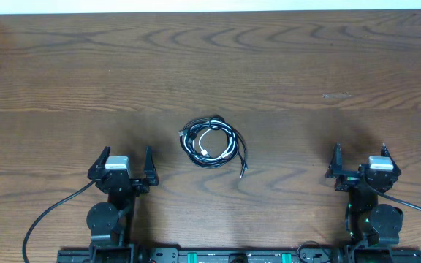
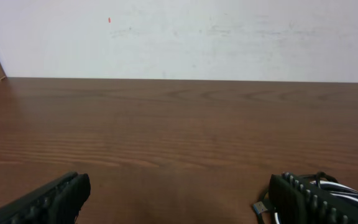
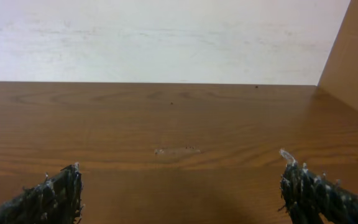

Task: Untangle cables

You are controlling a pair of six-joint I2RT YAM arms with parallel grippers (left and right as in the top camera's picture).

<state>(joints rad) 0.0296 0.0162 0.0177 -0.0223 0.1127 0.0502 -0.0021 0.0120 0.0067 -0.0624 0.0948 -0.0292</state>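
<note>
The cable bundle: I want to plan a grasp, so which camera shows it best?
Overhead: the cable bundle lies whole at the middle of the table, a white cord coiled inside black loops. The left wrist view catches only a sliver at its lower right. The right wrist view shows none.

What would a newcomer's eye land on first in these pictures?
A small coil of cables, black loops with a short white one among them, lies in the middle of the wooden table. The left gripper and right gripper stand to either side, well apart from it, both open and empty.
</note>
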